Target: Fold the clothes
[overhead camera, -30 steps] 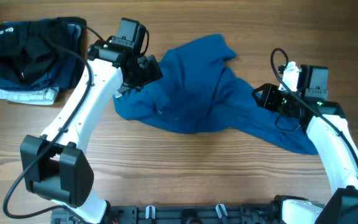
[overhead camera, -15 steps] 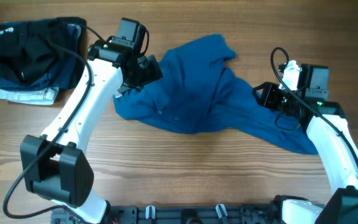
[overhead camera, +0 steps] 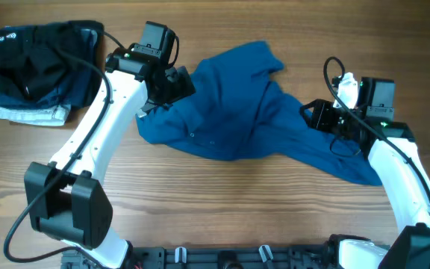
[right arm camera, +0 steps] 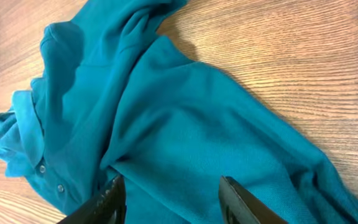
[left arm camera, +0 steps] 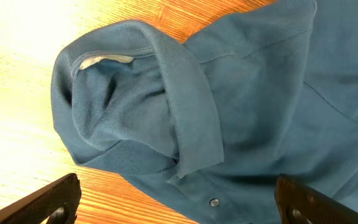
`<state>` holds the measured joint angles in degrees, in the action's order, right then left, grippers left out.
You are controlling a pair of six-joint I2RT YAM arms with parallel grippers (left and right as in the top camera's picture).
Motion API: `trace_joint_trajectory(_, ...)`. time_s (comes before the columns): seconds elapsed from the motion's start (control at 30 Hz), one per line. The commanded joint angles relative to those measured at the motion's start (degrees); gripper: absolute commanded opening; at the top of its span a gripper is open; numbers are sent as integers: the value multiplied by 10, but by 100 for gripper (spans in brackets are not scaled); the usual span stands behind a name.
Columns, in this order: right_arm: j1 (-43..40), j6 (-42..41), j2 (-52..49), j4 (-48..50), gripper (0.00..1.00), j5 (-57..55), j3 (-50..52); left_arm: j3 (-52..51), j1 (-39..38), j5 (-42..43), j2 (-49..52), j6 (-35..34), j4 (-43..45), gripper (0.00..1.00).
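A blue polo shirt (overhead camera: 237, 112) lies crumpled across the middle of the wooden table. Its collar and buttons show in the left wrist view (left arm camera: 185, 118), and it covers much of the right wrist view (right arm camera: 185, 130). My left gripper (overhead camera: 172, 86) is open at the shirt's left side, over the collar and placket, fingers (left arm camera: 179, 202) spread wide and holding nothing. My right gripper (overhead camera: 313, 116) is open above the shirt's right part, fingers (right arm camera: 173, 199) apart over the cloth, gripping nothing.
A stack of folded clothes (overhead camera: 39, 71), dark garments over a white one, sits at the table's far left corner. Bare wood lies in front of the shirt.
The right gripper has shifted very slightly left over the shirt. The left arm and the shirt have not visibly moved.
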<state>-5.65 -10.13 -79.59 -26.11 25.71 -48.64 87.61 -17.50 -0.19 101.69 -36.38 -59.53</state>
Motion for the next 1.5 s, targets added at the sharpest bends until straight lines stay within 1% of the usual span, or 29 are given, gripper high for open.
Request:
trace_joint_trajectory(0.0, 2, 12, 3, -1, 49, 11, -12, 3, 3, -8, 5, -3, 2, 100)
trace_joint_trajectory(0.8, 2, 23, 3, 1, 50, 9, -12, 3, 3, -8, 5, -3, 2, 100)
trace_joint_trajectory(1.03, 2, 25, 3, 9, 53, 9, -12, 3, 3, -8, 5, -3, 2, 100)
trace_joint_trajectory(1.17, 2, 7, 3, 1, 53, 9, -12, 3, 3, -8, 5, -3, 2, 100)
trace_joint_trajectory(1.2, 2, 6, 3, -6, 53, 2, -12, 3, 3, -8, 5, -3, 2, 100)
trace_joint_trajectory(1.27, 2, -36, 3, -40, 53, -83, -13, 3, 3, -8, 5, -3, 2, 100)
trace_joint_trajectory(1.3, 2, -38, 3, -62, 54, -124, -14, 3, 3, -8, 5, -3, 2, 100)
trace_joint_trajectory(1.33, 2, -51, 3, -110, 56, -169, -21, 3, 3, -8, 5, -3, 2, 100)
trace_joint_trajectory(1.43, 0, -55, 3, -204, 61, -187, -56, 4, 3, -6, 5, -3, 7, 100)
trace_joint_trajectory(1.47, -3, -69, 5, -251, 62, -196, -78, 4, 3, -5, 5, -3, 10, 100)
